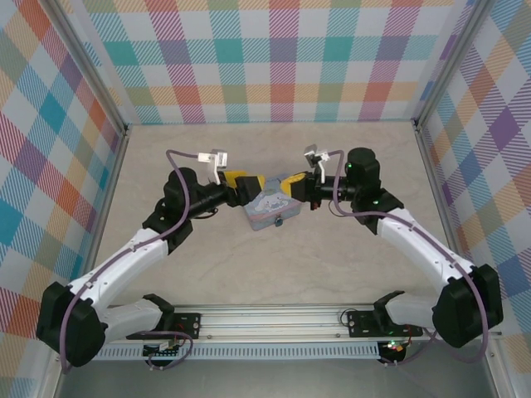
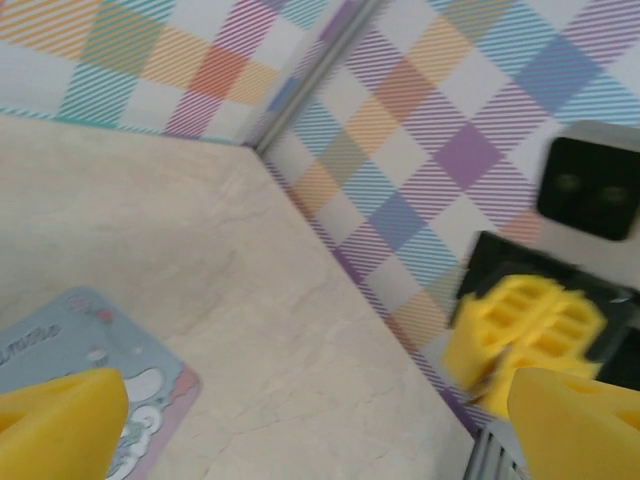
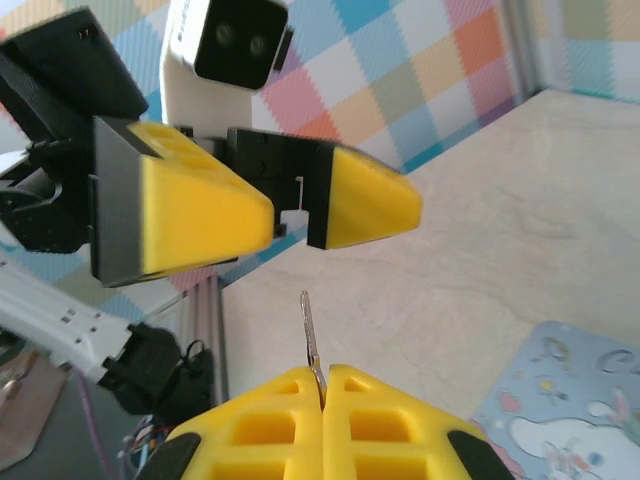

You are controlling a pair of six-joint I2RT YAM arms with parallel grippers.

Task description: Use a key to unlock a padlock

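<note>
Thin silver-grey metal key (image 3: 308, 325), pinched between the pressed-together yellow fingers of the right gripper (image 3: 322, 385), its blade projecting towards the left gripper (image 3: 346, 208), whose yellow jaws are spread wide with nothing between them. Both grippers are held over the light blue cartoon-printed tin (image 1: 267, 211) on the beige marbled table (image 1: 332, 265).

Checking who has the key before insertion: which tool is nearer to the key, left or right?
Right. The right tool is shut on the key, pinching its base. The left tool stands open beyond the key's tip, not touching it.
</note>
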